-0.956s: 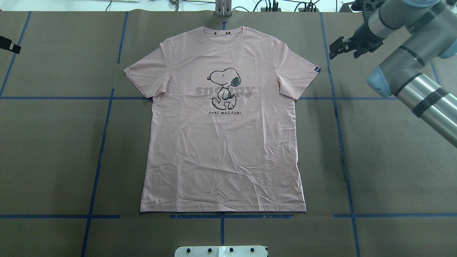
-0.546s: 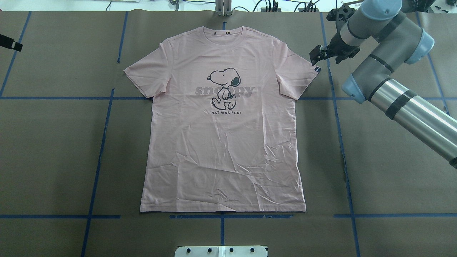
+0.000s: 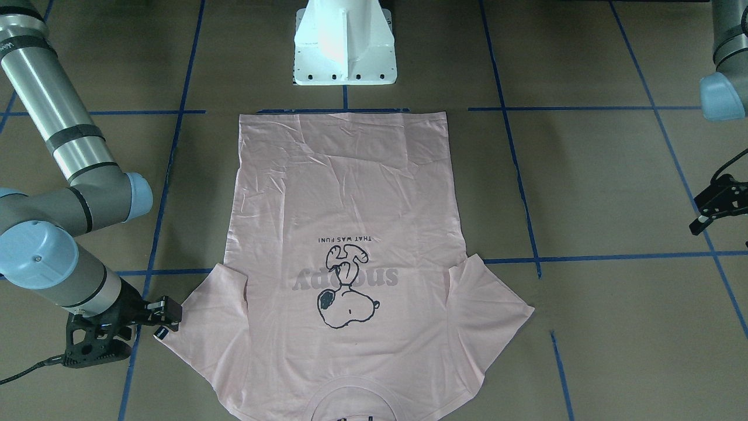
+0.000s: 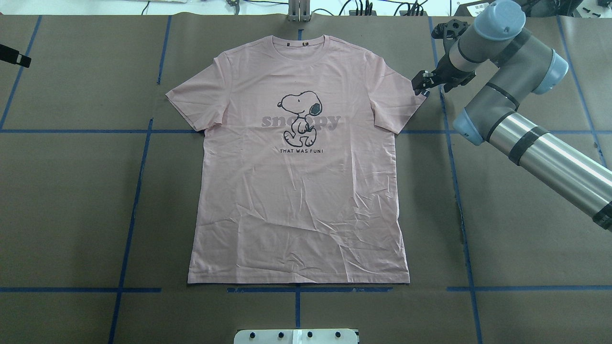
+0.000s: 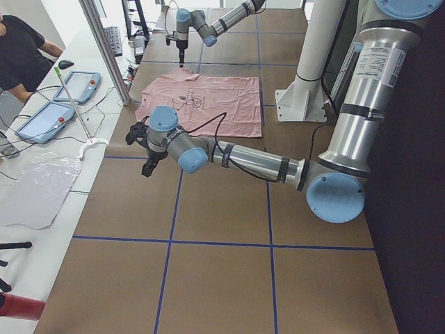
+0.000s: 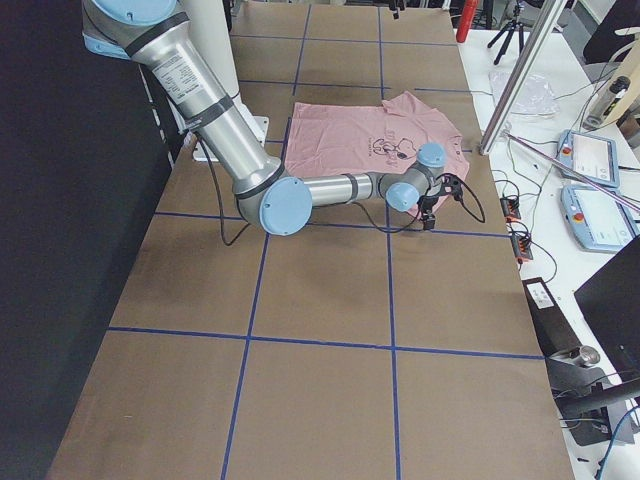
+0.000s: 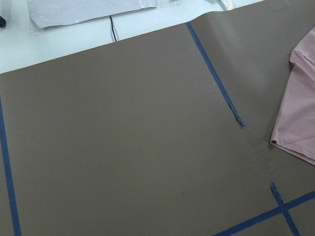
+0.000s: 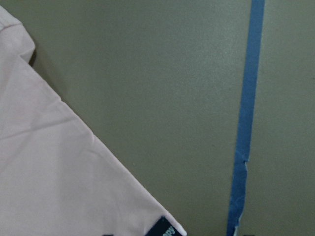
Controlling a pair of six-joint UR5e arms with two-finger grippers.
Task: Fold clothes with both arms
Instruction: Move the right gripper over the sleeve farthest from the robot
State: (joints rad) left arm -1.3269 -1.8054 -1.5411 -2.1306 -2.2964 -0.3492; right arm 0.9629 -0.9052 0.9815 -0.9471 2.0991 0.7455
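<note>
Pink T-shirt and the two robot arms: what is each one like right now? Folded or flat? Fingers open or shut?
Pale pink short-sleeved T-shirt with cartoon dog print: flat, spread out, print up, not yet folded.
Right gripper: at the sleeve tip with the small black tag; its fingers are open.
Left gripper: over the bare brown table, apart from the shirt; fingers open.

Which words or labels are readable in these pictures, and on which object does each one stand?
"snoopy": grey letters on the chest of the pale pink T-shirt.
"THAT WAS FUN!": small black letters below the cartoon dog print.
The small black sleeve tag: pale letters, too blurred to read.
</note>
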